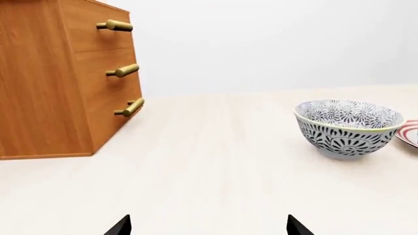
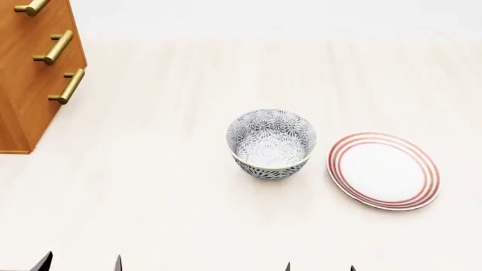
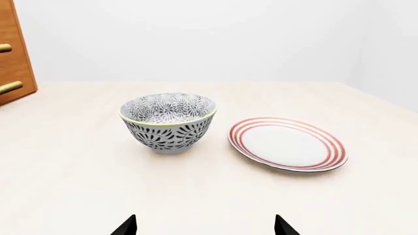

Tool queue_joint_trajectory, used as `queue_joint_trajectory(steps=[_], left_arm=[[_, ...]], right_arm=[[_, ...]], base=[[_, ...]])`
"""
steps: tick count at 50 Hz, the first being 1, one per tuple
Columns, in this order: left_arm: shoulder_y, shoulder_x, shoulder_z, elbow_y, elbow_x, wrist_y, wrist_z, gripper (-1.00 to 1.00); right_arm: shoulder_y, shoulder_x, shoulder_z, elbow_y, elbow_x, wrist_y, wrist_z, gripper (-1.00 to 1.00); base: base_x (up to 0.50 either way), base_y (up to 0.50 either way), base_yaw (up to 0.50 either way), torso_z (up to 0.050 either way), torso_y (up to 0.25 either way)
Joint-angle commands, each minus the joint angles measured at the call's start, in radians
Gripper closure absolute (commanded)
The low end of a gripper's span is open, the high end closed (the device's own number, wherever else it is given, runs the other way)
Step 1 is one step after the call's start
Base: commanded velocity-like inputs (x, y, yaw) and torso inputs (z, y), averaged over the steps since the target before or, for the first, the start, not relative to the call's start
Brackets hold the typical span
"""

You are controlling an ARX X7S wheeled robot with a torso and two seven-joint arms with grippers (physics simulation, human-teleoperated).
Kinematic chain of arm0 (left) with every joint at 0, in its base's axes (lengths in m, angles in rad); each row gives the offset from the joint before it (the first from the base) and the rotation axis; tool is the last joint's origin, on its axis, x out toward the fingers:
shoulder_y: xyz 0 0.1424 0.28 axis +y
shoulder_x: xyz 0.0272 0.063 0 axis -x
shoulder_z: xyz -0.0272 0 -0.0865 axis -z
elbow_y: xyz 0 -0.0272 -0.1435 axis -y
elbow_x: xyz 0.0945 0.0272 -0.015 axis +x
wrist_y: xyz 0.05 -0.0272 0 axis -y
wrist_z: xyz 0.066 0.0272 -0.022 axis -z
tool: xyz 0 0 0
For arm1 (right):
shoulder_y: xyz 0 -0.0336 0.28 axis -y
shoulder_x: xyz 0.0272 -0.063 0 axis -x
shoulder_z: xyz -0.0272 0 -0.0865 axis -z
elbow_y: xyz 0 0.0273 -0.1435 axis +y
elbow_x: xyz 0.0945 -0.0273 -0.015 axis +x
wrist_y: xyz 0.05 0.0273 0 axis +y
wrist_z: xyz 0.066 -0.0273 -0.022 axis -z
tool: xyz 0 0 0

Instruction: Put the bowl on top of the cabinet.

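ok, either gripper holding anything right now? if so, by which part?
Nothing is held. The left gripper and right gripper are both open with nothing between them; the deep grey-and-white floral ceramic bowl sits untouched on the pale table.

The bowl (image 2: 271, 144) looks like glazed ceramic, smooth, with a soft shine on its grey-and-white pattern. The plate (image 2: 383, 170) just beside it is smooth and white with red rings. The cabinet (image 1: 58, 78) is orange-brown wood with visible grain and a matt finish; its handles (image 1: 123, 70) are brass-coloured metal. The table (image 2: 166, 197) is pale, matt wood with faint grain.
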Motion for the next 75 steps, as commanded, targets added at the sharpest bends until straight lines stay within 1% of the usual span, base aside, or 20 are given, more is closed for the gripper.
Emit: queue_joint_trajectory(steps=[1,18,44,62,71,72,73,75], left_arm=[[-0.001,-0.008,0.010,-0.001,-0.010,0.006,-0.006,-1.00],[-0.004,-0.018,0.025,-0.003,-0.019,0.002,-0.015,-1.00],[-0.007,-0.031,0.043,-0.004,-0.032,0.003,-0.033,-1.00],[-0.010,-0.040,0.053,-0.006,-0.040,0.007,-0.044,-1.00],[-0.012,-0.043,0.059,-0.009,-0.043,0.008,-0.049,-1.00],[-0.012,-0.044,0.059,-0.009,-0.044,0.008,-0.050,-1.00],[0.024,-0.055,0.082,0.043,0.028,0.065,-0.077,-1.00],[0.036,-0.060,0.085,0.074,0.040,0.057,-0.087,-1.00]], right_arm=[[-0.001,0.008,-0.010,-0.002,0.005,-0.002,0.016,-1.00],[-0.002,0.015,-0.023,-0.002,-0.014,-0.013,0.061,-1.00],[0.002,0.030,-0.042,-0.002,0.006,-0.014,0.075,-1.00],[-0.001,0.038,-0.058,-0.003,-0.014,-0.027,0.110,-1.00],[0.013,0.040,-0.053,-0.009,0.031,0.028,0.100,-1.00],[0.013,0.040,-0.055,-0.012,0.027,0.030,0.105,-1.00],[-0.058,0.045,-0.056,-0.129,-0.019,-0.010,0.149,-1.00],[-0.083,0.052,-0.055,-0.175,-0.022,-0.014,0.157,-1.00]], base=[[0.00,0.00,0.00,0.000,0.000],[0.00,0.02,0.00,0.000,0.000],[0.00,0.45,0.00,0.000,0.000],[0.00,0.06,0.00,0.000,0.000],[0.00,0.04,0.00,0.000,0.000],[0.00,0.00,0.00,0.000,0.000],[0.44,0.00,0.00,0.000,0.000],[0.42,0.00,0.00,0.000,0.000]])
